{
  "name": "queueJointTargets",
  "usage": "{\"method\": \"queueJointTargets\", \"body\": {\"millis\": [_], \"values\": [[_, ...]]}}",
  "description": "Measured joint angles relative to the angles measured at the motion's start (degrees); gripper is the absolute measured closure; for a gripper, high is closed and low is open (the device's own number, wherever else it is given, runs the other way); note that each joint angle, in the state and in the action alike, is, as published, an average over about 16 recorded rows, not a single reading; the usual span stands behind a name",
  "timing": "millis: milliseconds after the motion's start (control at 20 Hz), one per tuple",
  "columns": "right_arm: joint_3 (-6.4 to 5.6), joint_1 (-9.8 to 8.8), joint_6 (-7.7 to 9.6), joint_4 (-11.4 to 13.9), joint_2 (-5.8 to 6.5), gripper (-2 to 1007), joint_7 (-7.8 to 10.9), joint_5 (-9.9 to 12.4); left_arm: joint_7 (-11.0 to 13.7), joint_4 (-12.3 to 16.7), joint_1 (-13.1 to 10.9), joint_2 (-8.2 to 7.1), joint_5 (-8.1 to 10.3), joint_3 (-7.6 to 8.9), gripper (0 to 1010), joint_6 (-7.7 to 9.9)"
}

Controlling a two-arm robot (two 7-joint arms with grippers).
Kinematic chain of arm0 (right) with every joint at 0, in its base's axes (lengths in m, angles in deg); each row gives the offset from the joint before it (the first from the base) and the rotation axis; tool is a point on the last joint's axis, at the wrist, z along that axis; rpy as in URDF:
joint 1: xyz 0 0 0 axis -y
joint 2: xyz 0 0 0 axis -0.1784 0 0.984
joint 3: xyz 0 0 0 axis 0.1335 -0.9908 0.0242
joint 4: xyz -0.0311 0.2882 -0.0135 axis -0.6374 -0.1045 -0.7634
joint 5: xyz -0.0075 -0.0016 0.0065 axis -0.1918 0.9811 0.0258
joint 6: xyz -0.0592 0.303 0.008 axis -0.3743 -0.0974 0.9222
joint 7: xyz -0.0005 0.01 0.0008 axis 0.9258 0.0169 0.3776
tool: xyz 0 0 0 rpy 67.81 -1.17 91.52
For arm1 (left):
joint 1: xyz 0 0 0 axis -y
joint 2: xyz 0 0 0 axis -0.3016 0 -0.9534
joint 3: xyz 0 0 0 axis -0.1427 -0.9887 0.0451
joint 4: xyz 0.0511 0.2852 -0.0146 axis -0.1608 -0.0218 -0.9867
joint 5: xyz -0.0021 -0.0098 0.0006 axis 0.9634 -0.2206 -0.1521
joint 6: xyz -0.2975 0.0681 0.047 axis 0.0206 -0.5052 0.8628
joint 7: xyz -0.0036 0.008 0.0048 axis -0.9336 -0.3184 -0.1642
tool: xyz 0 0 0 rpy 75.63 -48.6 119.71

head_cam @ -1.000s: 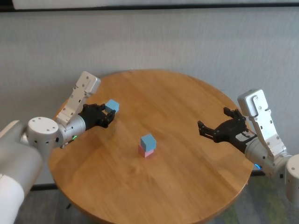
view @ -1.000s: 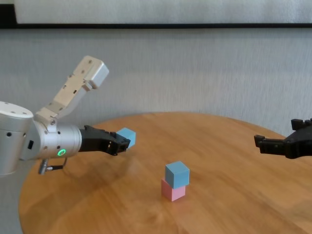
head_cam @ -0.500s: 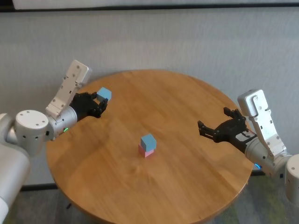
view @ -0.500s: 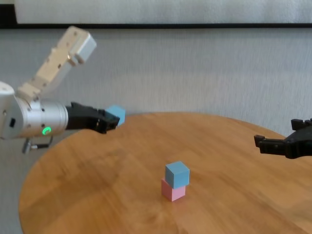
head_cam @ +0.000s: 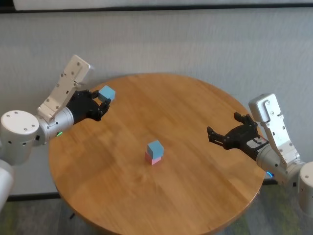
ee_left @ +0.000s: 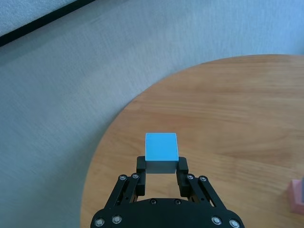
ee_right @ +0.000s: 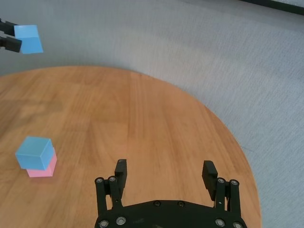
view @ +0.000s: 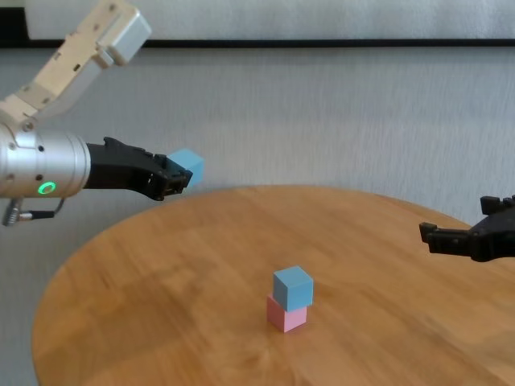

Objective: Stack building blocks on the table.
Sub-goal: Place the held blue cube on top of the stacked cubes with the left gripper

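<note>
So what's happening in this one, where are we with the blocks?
The left gripper holds a small light blue cube in the air above the left edge of the round honey-brown wooden table. Near the table's middle, a second light blue cube already sits on a pale pink cube, slightly askew. The right gripper hovers open over the table's right side, holding nothing. The held cube has not yet been stacked.

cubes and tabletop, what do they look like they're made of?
The blue cube held in the left gripper, and the stacked blue cube on the pink cube: matte, uniform colour, crisp edges, likely foam or painted wood. The table: honey-brown wood grain with soft sheen, wood or laminate. The right gripper hangs open.
</note>
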Motion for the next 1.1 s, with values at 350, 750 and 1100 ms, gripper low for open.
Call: {"method": "queueJointTargets", "body": {"millis": [350,750,1100], "values": [[0.00,0.00,0.00,0.0,0.00,5,0.00,0.0,3.4,9.4,-2.3,-3.55,0.48,-1.94,615,4.40],[0.00,0.00,0.00,0.0,0.00,4,0.00,0.0,7.9,15.2,-2.9,-6.27,2.18,-4.19,615,6.53],[0.00,0.00,0.00,0.0,0.00,4,0.00,0.0,11.6,17.3,-3.5,-7.34,4.82,-5.76,615,5.83]]}}
